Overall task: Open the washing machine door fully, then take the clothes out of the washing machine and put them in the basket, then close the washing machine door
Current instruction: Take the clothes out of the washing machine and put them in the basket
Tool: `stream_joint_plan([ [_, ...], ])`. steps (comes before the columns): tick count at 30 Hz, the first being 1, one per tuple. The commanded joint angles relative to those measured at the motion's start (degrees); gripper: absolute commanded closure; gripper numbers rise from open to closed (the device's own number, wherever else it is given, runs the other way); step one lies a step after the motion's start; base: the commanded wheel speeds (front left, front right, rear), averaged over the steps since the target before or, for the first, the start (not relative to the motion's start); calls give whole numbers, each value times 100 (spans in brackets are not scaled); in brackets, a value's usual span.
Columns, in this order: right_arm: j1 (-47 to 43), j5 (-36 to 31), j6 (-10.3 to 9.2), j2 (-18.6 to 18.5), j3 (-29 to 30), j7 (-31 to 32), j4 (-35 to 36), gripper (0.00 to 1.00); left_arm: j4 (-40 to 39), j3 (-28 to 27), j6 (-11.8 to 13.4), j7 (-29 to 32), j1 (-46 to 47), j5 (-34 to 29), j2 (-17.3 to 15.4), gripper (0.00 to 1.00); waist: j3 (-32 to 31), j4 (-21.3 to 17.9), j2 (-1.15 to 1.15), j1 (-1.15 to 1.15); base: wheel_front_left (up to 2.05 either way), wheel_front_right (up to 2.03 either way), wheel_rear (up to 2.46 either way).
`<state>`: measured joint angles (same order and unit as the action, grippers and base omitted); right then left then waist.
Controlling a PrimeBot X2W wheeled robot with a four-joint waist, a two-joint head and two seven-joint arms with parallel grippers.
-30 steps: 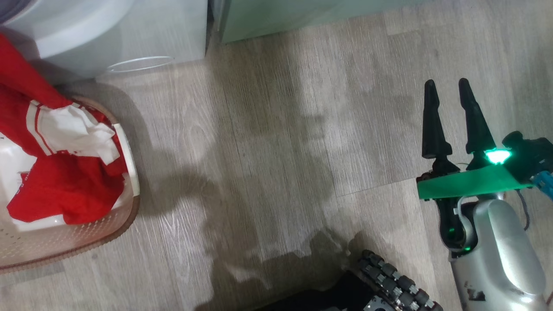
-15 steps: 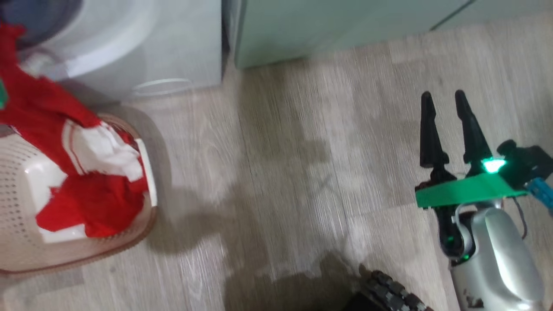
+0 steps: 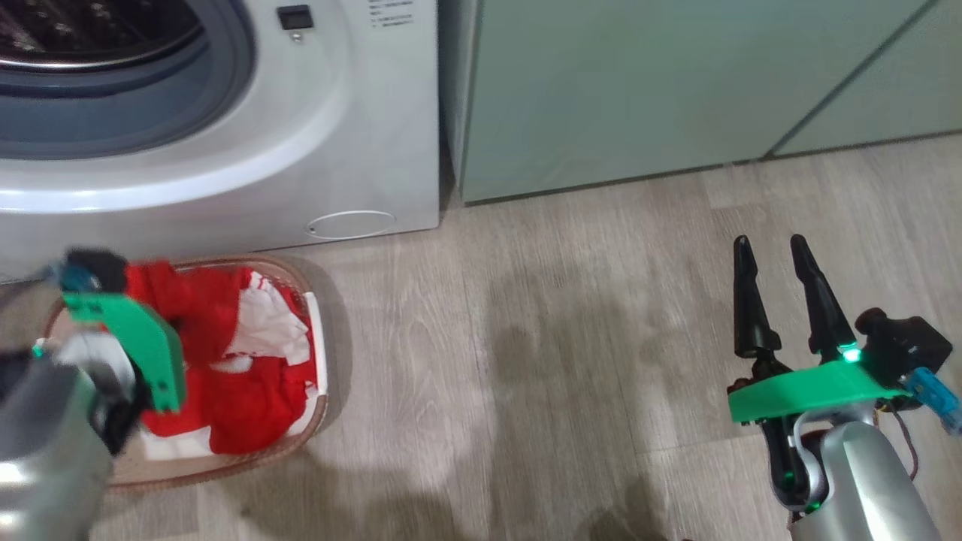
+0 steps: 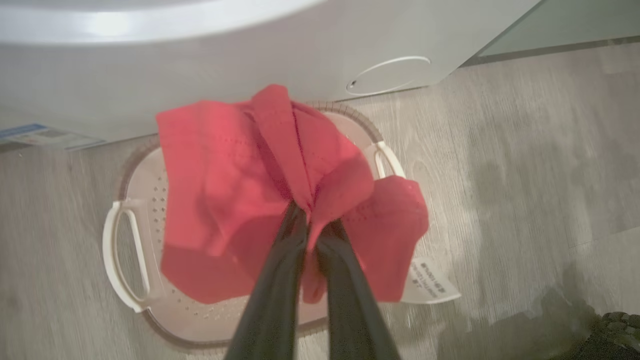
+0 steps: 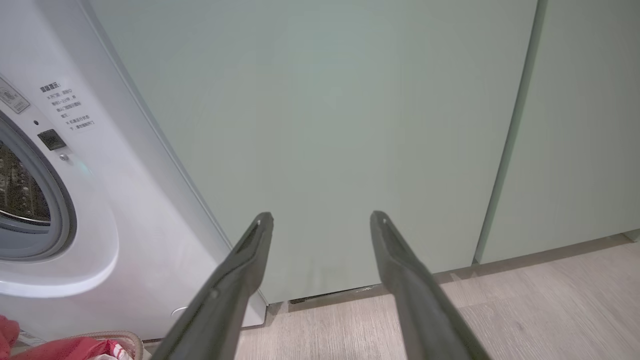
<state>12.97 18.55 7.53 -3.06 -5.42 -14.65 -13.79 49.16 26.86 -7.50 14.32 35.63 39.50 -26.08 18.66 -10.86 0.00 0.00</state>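
Clothes: red garment pinched tight in left gripper, hanging over basket, just before washing machine. Step, as judged: depositing clothes. Next calls for release so fabric drops inside rim, then drum check. Right gripper spread, empty, above floor.

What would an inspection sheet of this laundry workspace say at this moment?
Surface: grey wood-look floor, shadows on it.
Job's things: washing machine with its drum mouth uncovered; red clothes hang over and lie in the basket.
Clutter: nothing seen.
Grippers: left gripper shut on the clothes above the basket; right gripper open, holding nothing, over the floor.
Cables: thin dark wire at the right wrist.
Surroundings: pale green cabinets right of the machine.
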Motion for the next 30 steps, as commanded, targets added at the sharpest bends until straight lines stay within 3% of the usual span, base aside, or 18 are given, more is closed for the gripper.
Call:
stream_joint_plan([
  [1,-37,-52,-4,18,-107,-35,167,0,1,-162,70,-135,36,28,-151,100,-66,77,0,0,0,0,0],
  [6,0,-89,-4,18,-122,-35,207,0,550,-181,257,-489,-121,68,145,100,44,73,0,0,0,0,0],
  [11,152,-122,-4,18,-123,-35,286,0,1189,-249,261,-659,108,174,350,100,468,7,0,0,0,0,0],
  [19,480,-153,-4,18,-111,-35,407,0,2018,-391,250,-916,734,314,464,100,1321,-163,0,0,0,0,0],
  [24,580,-151,-4,18,-85,-35,447,0,2251,-425,264,-1034,840,352,449,100,1538,-248,0,0,0,0,0],
  [25,594,-148,-4,18,-76,-35,452,0,2283,-423,260,-1077,848,352,446,77,1555,-257,0,0,0,0,0],
  [26,602,-146,-4,18,-61,-35,455,0,2332,-435,267,-1205,852,363,445,8,1553,-266,0,0,0,0,0],
  [27,602,-146,-4,18,-61,-35,455,0,2332,-435,267,-1205,852,363,445,8,1553,-266,0,0,0,0,0],
  [28,598,-149,-4,18,-49,-35,447,0,2350,-436,271,-1286,845,364,458,0,1525,-260,0,0,0,0,0],
  [30,585,-151,-4,18,-22,-35,426,0,2374,-436,256,-1483,824,366,495,0,1433,-232,0,0,0,0,0],
])
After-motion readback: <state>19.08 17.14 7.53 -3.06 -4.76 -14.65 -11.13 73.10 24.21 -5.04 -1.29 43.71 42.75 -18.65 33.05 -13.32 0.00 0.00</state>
